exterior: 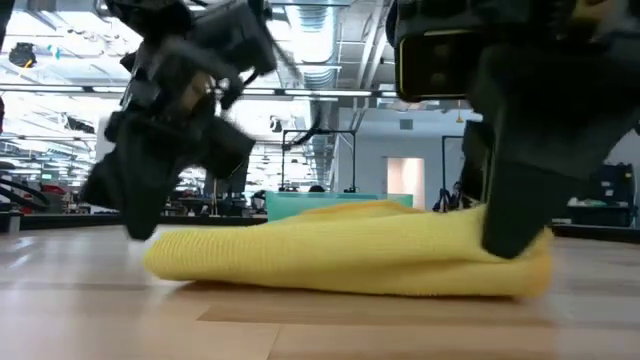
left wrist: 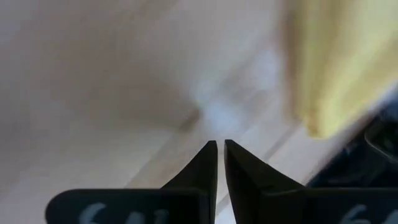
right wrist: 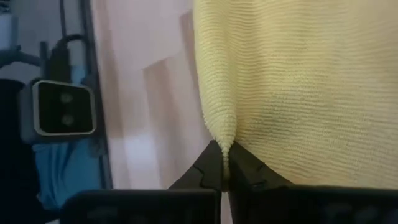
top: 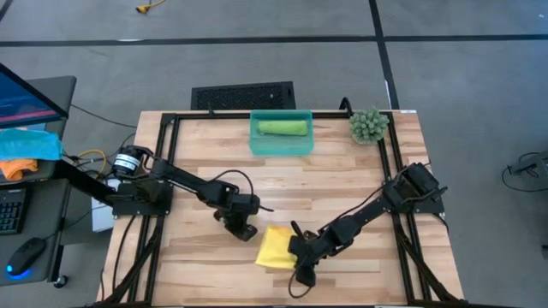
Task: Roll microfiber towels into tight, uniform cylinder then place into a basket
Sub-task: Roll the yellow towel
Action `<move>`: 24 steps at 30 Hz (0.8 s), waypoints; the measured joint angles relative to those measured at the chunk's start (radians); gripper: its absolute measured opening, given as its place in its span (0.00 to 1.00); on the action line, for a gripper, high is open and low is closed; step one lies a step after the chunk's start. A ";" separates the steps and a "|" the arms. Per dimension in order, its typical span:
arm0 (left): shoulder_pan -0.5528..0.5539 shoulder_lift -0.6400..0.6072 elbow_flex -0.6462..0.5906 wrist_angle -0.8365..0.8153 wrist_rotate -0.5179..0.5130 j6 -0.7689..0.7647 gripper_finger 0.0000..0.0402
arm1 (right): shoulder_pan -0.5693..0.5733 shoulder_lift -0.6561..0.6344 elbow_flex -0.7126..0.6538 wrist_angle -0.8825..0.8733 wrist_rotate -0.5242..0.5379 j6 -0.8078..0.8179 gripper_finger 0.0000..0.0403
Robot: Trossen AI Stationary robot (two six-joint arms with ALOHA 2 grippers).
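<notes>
The yellow towel (top: 276,247) lies folded and loosely bunched on the worktop (top: 342,184), toward six o'clock from its centre. It is not yet a roll: in the low view it shows as a flat, soft hump (exterior: 350,262) rather than a cylinder.

The right gripper (top: 301,257) sits at the towel's three o'clock edge. Its fingers (right wrist: 239,167) are pressed together on a small pinch of the yellow cloth (right wrist: 298,93), which puckers to a point right between the tips. That edge hold looks meant to lift or turn the hem over, so a roll can start from that side.

The left gripper (top: 246,229) is at about ten o'clock from the towel, just beside it and not touching. Its fingers (left wrist: 202,167) are pressed together with nothing between them, over bare wood, with the towel's corner (left wrist: 336,68) off to the side. It probably waits there to pin or guide the cloth once the roll begins.

The green towel (top: 282,127) already lies as a cylinder inside the teal basket (top: 281,146), at twelve o'clock on the worktop, well apart from both grippers. A small green plant (top: 369,125) stands just beside the basket, at its three o'clock side.
</notes>
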 joint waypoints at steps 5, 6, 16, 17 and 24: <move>-0.070 -0.008 0.063 -0.006 -0.089 0.337 0.02 | -0.010 0.000 0.000 0.010 0.000 -0.021 0.04; -0.093 -0.008 0.077 -0.012 -0.124 0.419 0.01 | -0.014 0.000 0.000 0.018 0.002 -0.033 0.03; -0.370 -0.008 0.127 -0.004 -0.602 0.922 0.01 | -0.009 0.000 0.000 0.103 0.010 -0.027 0.04; -0.393 -0.008 0.127 -0.002 -0.650 0.947 0.01 | -0.010 0.000 0.001 0.107 0.010 -0.027 0.03; -0.458 -0.008 0.128 0.063 -0.746 1.084 0.02 | -0.028 0.000 0.002 0.127 0.010 -0.009 0.04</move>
